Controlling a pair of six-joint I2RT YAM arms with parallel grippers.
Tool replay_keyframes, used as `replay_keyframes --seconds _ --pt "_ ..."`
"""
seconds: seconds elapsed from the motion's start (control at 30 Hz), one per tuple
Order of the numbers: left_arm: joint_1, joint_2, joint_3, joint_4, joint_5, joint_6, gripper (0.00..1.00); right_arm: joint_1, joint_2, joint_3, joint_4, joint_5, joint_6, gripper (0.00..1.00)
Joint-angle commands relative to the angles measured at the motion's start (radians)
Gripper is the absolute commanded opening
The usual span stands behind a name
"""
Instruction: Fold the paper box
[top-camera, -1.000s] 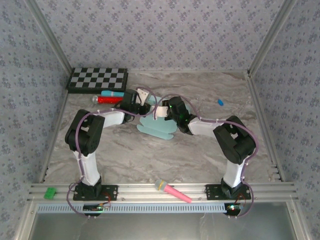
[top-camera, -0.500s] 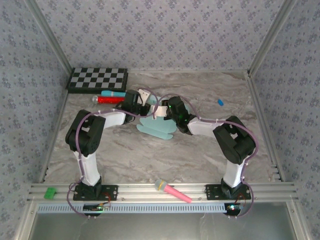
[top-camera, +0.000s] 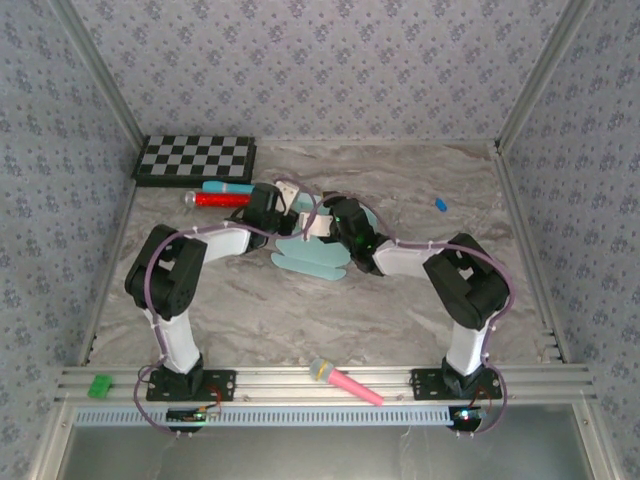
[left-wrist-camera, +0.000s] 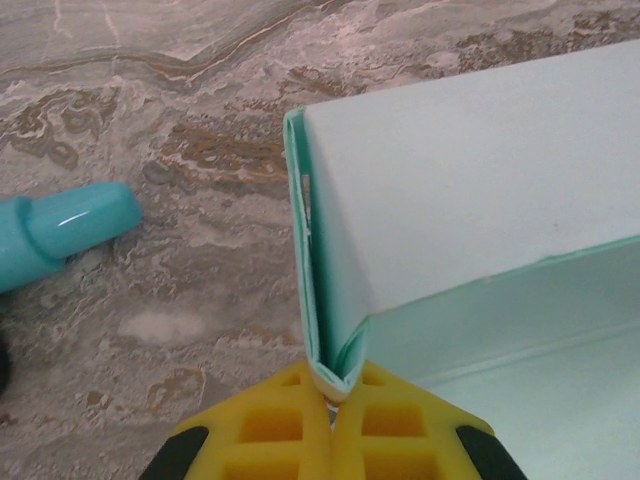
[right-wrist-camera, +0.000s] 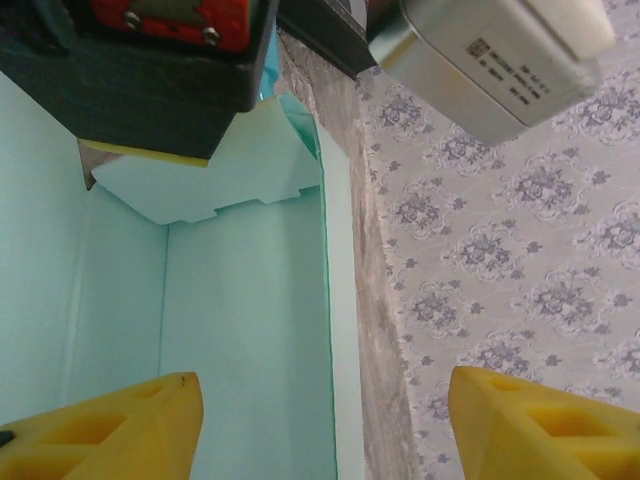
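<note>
Top external view, items by size.

1. Marble table (top-camera: 300, 320), walled on three sides.
2. Checkerboard (top-camera: 195, 158), black and white, flat in the far left corner.
3. Paper box (top-camera: 315, 255), pale aqua card, mid-table between the two wrists. It is partly folded, with rounded flaps spread on the near side.
4. Left gripper (left-wrist-camera: 332, 395): yellow fingers (left-wrist-camera: 270, 435) pinched together on a doubled fold at a corner of the box.
5. Right gripper (right-wrist-camera: 325, 430): yellow fingers spread wide, holding nothing. One hangs over the box's inner panel, the other beyond its edge.
6. Toy microphone (top-camera: 345, 382), pink with a grey head and a yellow band, on the near rail between the arm bases.
7. Red marker (top-camera: 212, 199) and teal marker (top-camera: 225, 187), side by side just near of the checkerboard and left of the box.
8. Green block (top-camera: 100, 385), near left rail.
9. Small blue piece (top-camera: 440, 205), far right, well apart from the box.
</note>
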Motion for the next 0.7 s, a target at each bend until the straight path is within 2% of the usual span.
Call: replay_keyframes --seconds 0.0,0.13,0.43,0.53,0.67 --pt "-0.019 -0.041 -0.016 -0.083 -0.068 -0.006 0.0 0.007 -0.081 -0.013 -0.012 0.028 0.1 0.69" --pt "-0.022 -0.057 -0.021 -0.132 -0.126 -0.044 0.0 0.009 -0.151 -0.035 -0.074 0.026 0.218 0.7" --pt "-0.022 -0.108 -0.069 -0.144 -0.146 -0.134 0.0 -0.016 -0.28 -0.047 -0.249 0.054 0.558 0.7" --pt "-0.031 -0.116 -0.082 -0.137 -0.157 -0.157 0.0 -0.03 -0.299 -0.007 -0.39 0.06 0.722 0.68" --pt "-0.036 -0.12 -0.094 -0.133 -0.173 -0.175 0.0 -0.073 -0.293 0.082 -0.617 0.005 0.96 0.63"
